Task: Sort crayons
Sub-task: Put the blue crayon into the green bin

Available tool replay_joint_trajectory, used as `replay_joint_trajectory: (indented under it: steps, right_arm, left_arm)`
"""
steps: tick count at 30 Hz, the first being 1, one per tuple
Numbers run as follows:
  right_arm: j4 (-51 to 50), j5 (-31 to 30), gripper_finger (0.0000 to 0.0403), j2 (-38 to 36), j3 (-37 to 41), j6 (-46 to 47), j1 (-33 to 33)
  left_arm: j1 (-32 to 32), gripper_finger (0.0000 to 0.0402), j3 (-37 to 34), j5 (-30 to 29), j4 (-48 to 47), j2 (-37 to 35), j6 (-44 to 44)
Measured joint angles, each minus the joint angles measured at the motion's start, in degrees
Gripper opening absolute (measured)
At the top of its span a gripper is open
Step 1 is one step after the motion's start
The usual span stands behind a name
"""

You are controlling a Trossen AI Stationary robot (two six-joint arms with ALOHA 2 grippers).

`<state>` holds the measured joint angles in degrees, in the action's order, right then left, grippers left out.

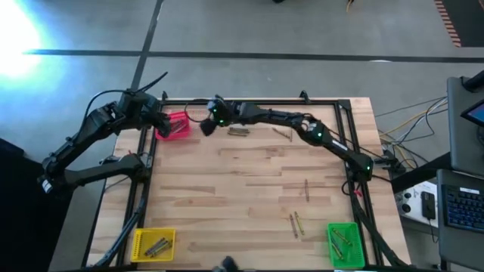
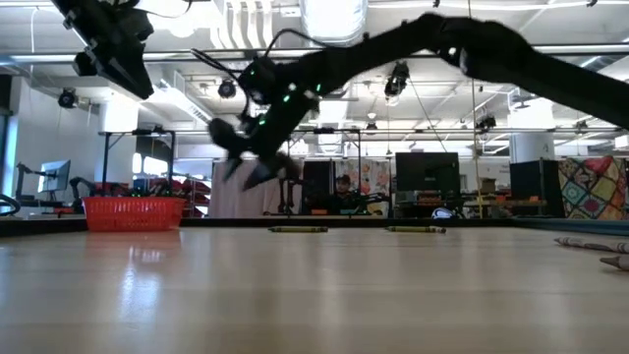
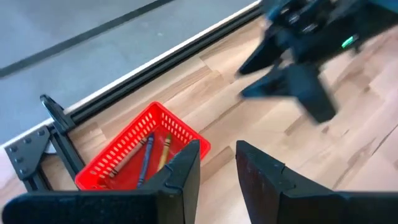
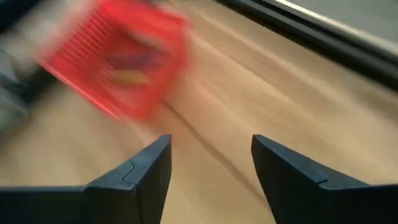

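A red bin (image 1: pixel 174 127) stands at the table's far left; several crayons (image 3: pixel 151 154) lie in it. My right gripper (image 1: pixel 206 124) hangs open just right of the bin, above the table, with nothing between its fingers (image 4: pixel 211 168). My left gripper (image 3: pixel 217 171) is raised over the bin's left side (image 1: pixel 156 121), its fingers a little apart and empty. Loose crayons lie flat on the wood: one cluster (image 1: pixel 239 131) near the right gripper, two crayons (image 1: pixel 283 134) further right, others at the near right (image 1: pixel 296 224).
A yellow bin (image 1: pixel 153 242) with crayons sits at the near left corner and a green bin (image 1: pixel 344 243) with crayons at the near right. A single crayon (image 1: pixel 306 189) lies right of centre. A black frame (image 1: pixel 144 189) runs along the table's edges.
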<state>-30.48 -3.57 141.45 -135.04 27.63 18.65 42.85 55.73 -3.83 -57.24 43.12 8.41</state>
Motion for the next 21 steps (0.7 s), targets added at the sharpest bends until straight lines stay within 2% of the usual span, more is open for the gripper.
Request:
replay_joint_trajectory:
  steps: [3,8,11,14,16,21]
  right_arm:
    - [-14.48,-4.06,0.0197,-4.19,0.14,-3.83,0.85]
    - [-29.51,-4.76,0.0179,-8.87,1.99,-6.14,4.51]
    - [-33.95,-5.21,0.0178,-11.67,6.15,-7.43,6.39]
    - [-35.89,-3.10,0.0177,-15.80,12.16,-11.61,7.71]
    - [-34.81,-0.04,0.0177,-18.45,16.70,-15.57,8.35]
    - [-23.61,9.46,0.0176,-22.07,26.09,-18.70,8.76]
  left_arm:
    - [-0.04,0.0086,-0.45,0.13,0.73,1.12,-0.88]
    - [-0.15,0.0086,-3.98,2.41,3.68,3.26,1.01]
    - [-0.15,0.0086,-8.50,8.68,8.82,4.38,4.98]
    - [-0.61,0.0086,-14.55,18.69,17.31,4.84,8.48]
    - [-1.62,0.0086,-18.84,22.79,24.89,4.97,12.65]
    - [-4.87,0.0086,-26.55,23.17,40.79,5.16,20.95]
